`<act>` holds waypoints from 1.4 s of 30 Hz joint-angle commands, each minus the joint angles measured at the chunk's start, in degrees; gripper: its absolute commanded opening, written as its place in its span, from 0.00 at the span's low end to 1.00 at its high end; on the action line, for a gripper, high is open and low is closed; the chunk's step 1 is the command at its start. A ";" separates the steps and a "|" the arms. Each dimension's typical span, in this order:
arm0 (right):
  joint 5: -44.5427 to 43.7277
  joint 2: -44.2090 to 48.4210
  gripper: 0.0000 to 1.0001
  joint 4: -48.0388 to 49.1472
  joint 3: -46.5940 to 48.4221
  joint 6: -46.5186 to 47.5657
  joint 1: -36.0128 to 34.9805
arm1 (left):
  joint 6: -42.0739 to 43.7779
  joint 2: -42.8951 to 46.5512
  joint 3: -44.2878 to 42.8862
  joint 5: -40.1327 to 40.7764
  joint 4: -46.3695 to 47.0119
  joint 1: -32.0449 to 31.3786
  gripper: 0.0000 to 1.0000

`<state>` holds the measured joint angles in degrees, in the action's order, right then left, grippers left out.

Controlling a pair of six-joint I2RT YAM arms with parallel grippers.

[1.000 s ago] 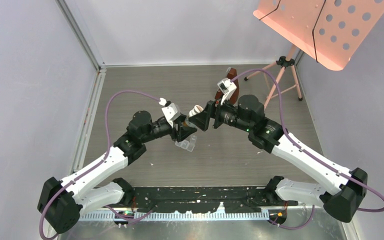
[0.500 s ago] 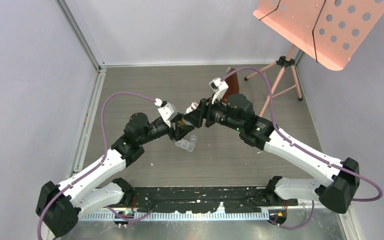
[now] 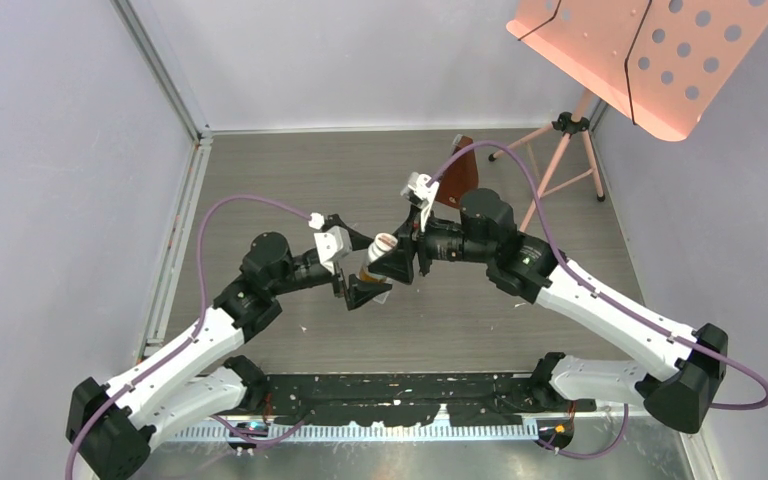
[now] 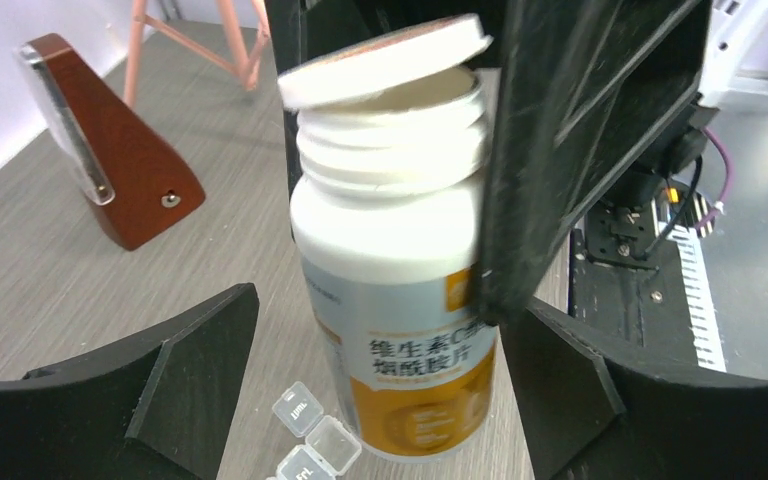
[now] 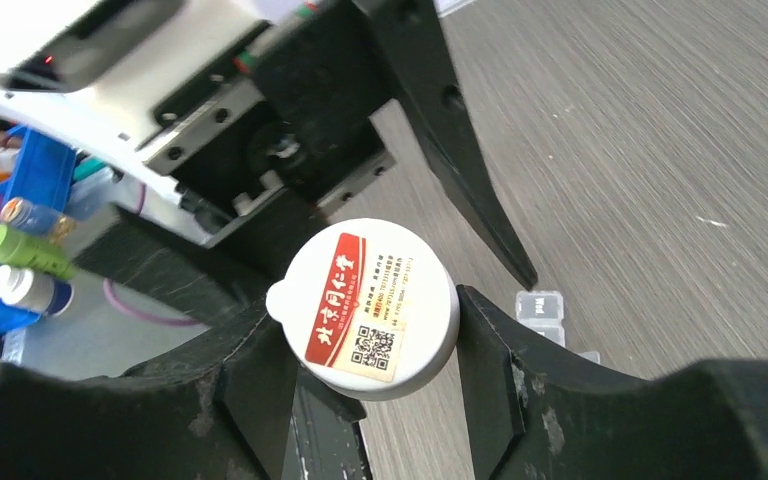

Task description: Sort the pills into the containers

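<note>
Left wrist shows clear, square-celled plastic containers (image 4: 332,443).

We see the containers (image 4: 328,446), a small clear strip of square compartments with lettered lids down, lying flat on the desk (image 4: 80,290) well below the raised pill bottle (image 4: 400,300).

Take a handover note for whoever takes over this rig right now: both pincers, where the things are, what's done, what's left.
Left pincer: open, fingers either side of the bottle, not gripping it.
Right pincer: shut on the bottle up at its neck.
Cap: askew on the bottle, not off.
Box: lies on the desk, well below the raised bottle, lids look shut.
Pills: none in view.
Done: cap loosened at most; nothing sorted.
Left: remove cap, open box, get pills out, sort them.
</note>
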<state>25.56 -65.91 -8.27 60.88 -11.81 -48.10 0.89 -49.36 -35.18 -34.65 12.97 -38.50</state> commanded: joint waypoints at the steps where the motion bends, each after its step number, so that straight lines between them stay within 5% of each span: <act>1: 7.52 3.22 0.22 3.15 2.47 4.63 0.41 | 0.26 -0.89 -1.07 -6.30 -0.08 0.46 0.87; 7: 10.71 3.28 0.22 4.45 1.75 4.94 0.45 | -2.96 -1.68 -1.38 -8.00 1.66 0.81 0.49; 13: 11.16 2.66 0.22 4.77 1.45 5.46 0.46 | -4.96 -1.50 -1.62 -9.69 3.55 1.07 0.76; 31: 10.04 1.30 0.22 4.39 0.48 7.23 0.46 | -9.85 -4.15 -2.98 -14.79 4.80 2.82 0.72; 33: 9.89 1.39 0.22 4.40 0.24 7.23 0.44 | -9.89 -4.31 -2.76 -14.74 4.64 2.95 0.61; 39: 9.00 1.33 0.28 3.94 0.20 6.53 0.53 | -10.59 -4.91 -2.05 -15.21 4.54 3.60 0.00; 40: 8.26 1.32 0.34 3.65 0.16 6.27 0.58 | -10.66 -4.78 -1.87 -14.73 4.85 3.65 0.00; 42: 6.71 1.79 0.63 3.65 -0.45 4.91 0.89 | -10.73 -4.46 -0.96 -13.12 6.13 3.69 0.00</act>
<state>34.28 -64.90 -6.68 60.80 -6.07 -47.40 -8.62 -54.24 -36.49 -49.74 15.16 -35.57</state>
